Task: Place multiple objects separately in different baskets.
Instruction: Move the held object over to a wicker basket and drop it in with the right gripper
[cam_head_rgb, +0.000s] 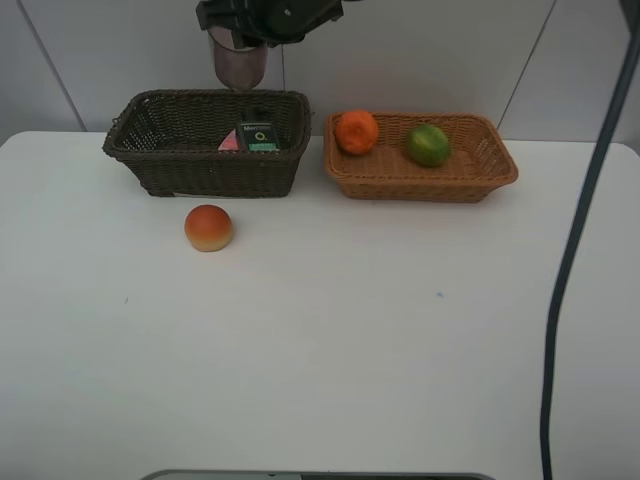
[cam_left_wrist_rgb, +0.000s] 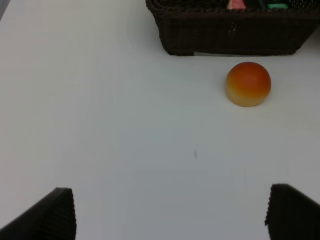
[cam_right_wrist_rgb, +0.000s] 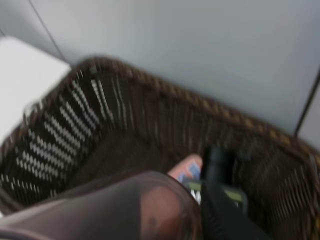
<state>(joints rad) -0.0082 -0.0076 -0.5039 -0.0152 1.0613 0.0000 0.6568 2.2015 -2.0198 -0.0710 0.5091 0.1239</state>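
High cam looks down on the whole bench (cam_head_rgb: 320, 350) from the front. Left wrist cam's low, facing the dark basket (cam_left_wrist_rgb: 235, 35) and peach (cam_left_wrist_rgb: 248, 84); right wrist's blurry-close above that basket.

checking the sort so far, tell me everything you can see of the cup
The cup is translucent mauve, plastic by its look, smooth-walled and narrowing toward its base. It hangs upright above the dark basket, near its back rim, held at the top by the right gripper. Nothing else touches it.

White table (cam_head_rgb: 350, 350), pale grey panelled wall (cam_head_rgb: 100, 50) behind it, dark cable (cam_head_rgb: 546, 400) hanging at right.
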